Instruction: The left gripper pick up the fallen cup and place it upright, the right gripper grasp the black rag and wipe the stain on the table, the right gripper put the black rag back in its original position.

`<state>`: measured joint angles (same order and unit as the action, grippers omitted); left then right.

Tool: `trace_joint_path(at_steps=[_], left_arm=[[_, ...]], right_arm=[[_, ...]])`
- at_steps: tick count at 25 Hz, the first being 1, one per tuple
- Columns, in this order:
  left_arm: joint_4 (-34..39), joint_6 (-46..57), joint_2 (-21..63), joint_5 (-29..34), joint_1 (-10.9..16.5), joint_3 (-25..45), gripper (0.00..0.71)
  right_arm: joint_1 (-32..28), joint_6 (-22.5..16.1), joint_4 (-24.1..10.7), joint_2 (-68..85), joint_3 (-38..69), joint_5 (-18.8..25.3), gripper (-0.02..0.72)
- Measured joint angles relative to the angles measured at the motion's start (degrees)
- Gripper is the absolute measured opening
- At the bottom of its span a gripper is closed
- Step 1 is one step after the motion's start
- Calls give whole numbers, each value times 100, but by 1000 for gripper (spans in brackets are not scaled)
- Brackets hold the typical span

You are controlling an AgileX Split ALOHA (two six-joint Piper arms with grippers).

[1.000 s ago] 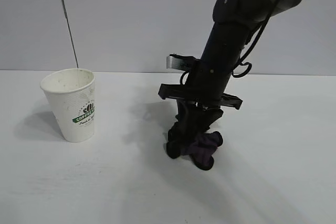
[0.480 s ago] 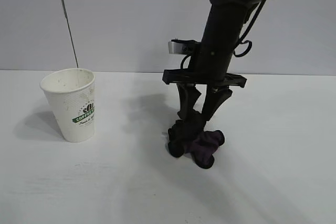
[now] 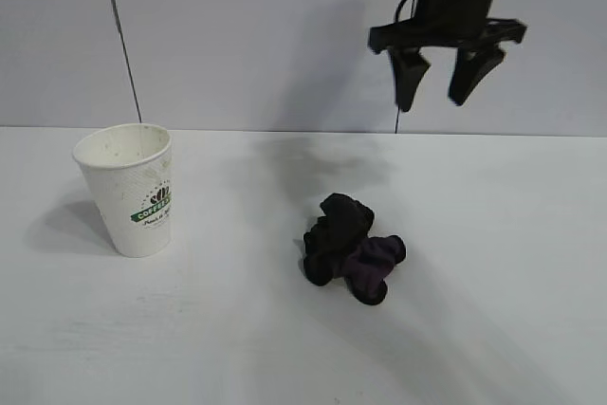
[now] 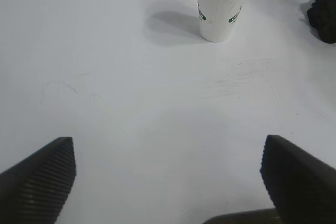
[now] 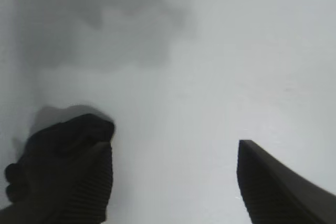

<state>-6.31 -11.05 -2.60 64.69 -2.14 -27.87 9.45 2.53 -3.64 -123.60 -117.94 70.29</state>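
The white cup [image 3: 130, 189] with the green logo stands upright on the table [image 3: 493, 329] at the left; it also shows in the left wrist view [image 4: 221, 4]. The black rag [image 3: 349, 248] lies bunched on the table near the middle, and shows in the left wrist view [image 4: 324, 8] and the right wrist view [image 5: 50, 153]. My right gripper [image 3: 437, 90] hangs open and empty high above the rag, up and to its right. My left gripper [image 4: 168, 153] is open and empty over bare table, well back from the cup. No stain shows.
A grey wall [image 3: 247, 35] closes the back of the table, with a thin dark seam [image 3: 121, 40] running down it behind the cup.
My right gripper has let go of the rag and risen well above it, moving up and right. The rag stays bunched on the table. The cup has not moved.
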Motion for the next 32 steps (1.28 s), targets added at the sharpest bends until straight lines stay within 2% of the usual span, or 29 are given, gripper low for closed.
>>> trace_joint_path(at_steps=[3,9,14,18,26,32], left_arm=[[0,0,0,0,0,0,687],[0,0,0,0,0,0,687],[0,0,0,0,0,0,687],[0,0,0,0,0,0,687],[0,0,0,0,0,0,687],[0,0,0,0,0,0,687]], right_arm=[[-554,-108,-166,442,0,39,475],[-1711,-99,-235,1720,25,77,475],[-2279,48,-247,3058,144,160,475],[-2332,169,-119,4282,582,196,475],[-2252,684,811,7237,2588,226,475],[-2229,756,894,9814,4609,185,475]])
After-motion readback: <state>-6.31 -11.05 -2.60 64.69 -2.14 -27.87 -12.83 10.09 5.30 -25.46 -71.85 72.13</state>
